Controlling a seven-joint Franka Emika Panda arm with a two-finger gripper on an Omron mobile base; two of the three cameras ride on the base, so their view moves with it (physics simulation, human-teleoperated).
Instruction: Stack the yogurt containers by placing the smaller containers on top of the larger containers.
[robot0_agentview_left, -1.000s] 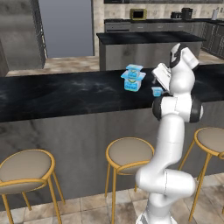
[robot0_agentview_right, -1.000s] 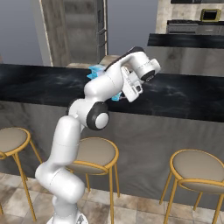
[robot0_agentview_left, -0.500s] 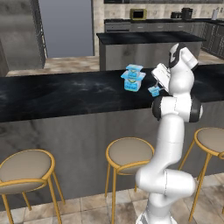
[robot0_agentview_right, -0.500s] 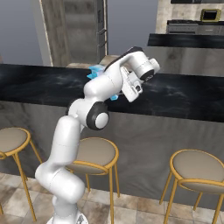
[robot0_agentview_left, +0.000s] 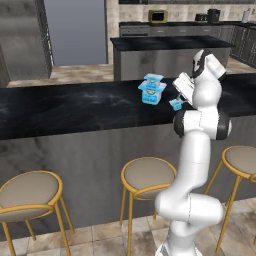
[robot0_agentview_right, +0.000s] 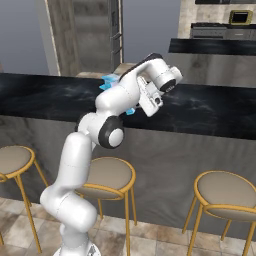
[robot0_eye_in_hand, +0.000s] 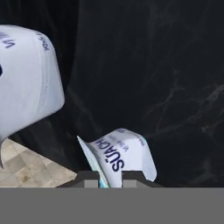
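While the white arm reaches over the black counter (robot0_agentview_left: 75, 107), its claw (robot0_eye_in_hand: 109, 177) is closed on the tiny yogurt cup (robot0_eye_in_hand: 118, 157), whose white side with blue lettering sits tilted between the two dark tips. From the left side that little blue cup (robot0_agentview_left: 175, 104) shows just at the hand, near the counter's front part. Further back on the counter stand the other two cups, the medium one (robot0_agentview_left: 153, 78) on top of the biggest (robot0_agentview_left: 151, 93). Round stools (robot0_agentview_left: 148, 175) line the floor below.
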